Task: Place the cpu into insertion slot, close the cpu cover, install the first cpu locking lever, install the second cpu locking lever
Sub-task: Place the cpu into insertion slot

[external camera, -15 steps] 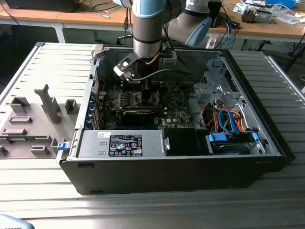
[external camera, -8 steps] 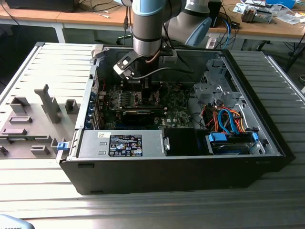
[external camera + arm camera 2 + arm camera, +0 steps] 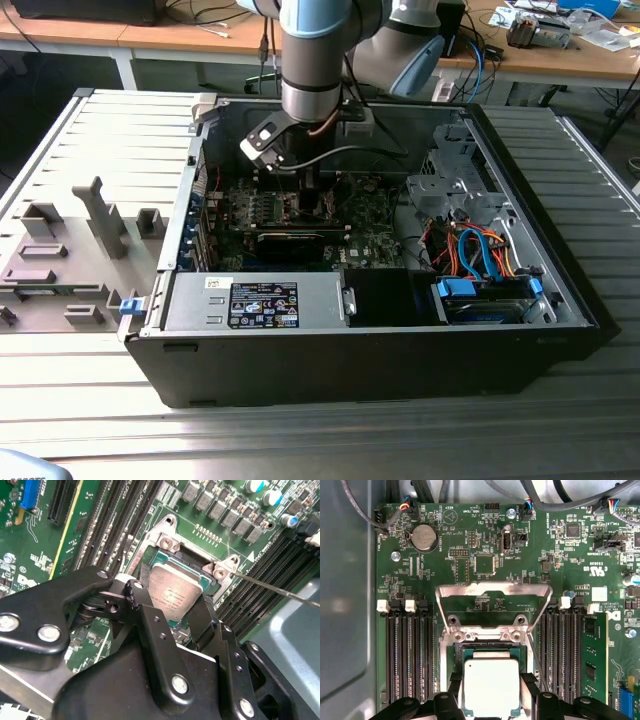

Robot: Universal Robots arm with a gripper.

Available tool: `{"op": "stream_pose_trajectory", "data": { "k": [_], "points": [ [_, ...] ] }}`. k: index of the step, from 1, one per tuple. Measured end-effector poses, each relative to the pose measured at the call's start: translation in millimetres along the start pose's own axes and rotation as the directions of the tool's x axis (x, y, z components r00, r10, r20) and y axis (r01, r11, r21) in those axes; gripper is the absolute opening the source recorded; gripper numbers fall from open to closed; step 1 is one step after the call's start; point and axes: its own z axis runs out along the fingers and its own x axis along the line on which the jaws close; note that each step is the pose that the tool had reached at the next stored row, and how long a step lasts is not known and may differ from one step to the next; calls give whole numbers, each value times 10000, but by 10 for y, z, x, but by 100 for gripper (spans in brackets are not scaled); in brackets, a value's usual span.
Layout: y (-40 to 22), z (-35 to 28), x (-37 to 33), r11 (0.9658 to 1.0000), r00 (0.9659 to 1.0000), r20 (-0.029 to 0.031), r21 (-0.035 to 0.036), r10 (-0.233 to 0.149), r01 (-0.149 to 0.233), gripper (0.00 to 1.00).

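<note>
— Where's the cpu?
— The cpu [image 3: 491, 687] [image 3: 175, 592] lies squarely over the insertion slot [image 3: 492, 651], silver face up. I cannot tell whether it is fully seated in the slot.
— And the gripper?
— The gripper [image 3: 491, 680] is clamped on the cpu. Its black fingers [image 3: 529, 687] press on two opposite edges of the chip.
— The cpu cover?
— The cpu cover [image 3: 492, 589] is swung open, lying back from its hinge on the side of the slot away from the gripper body. In the second wrist view a thin locking lever [image 3: 270, 586] juts from one corner of the slot, raised over the memory slots [image 3: 410, 655] that flank it on both sides.
— And farther out?
— In the exterior view the arm [image 3: 310, 60] reaches down into an open computer case [image 3: 350, 370], toward its far wall and somewhat to the exterior view's left. A grey power supply [image 3: 200, 300] runs along the near wall. Outside the case, on the exterior view's left, lies a grey tray [image 3: 60, 200].
</note>
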Motion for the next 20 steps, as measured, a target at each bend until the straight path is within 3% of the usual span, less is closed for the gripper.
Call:
{"op": "stream_pose_trajectory", "data": {
  "k": [17,19,20],
  "points": [
    [1,56,49,10000,10000,-18,2,1,-1,54],
    [3,60,51,10000,10000,-24,-9,1,-2,55],
    [2,58,50,10000,10000,-18,-6,1,-1,62]
  ]
}}
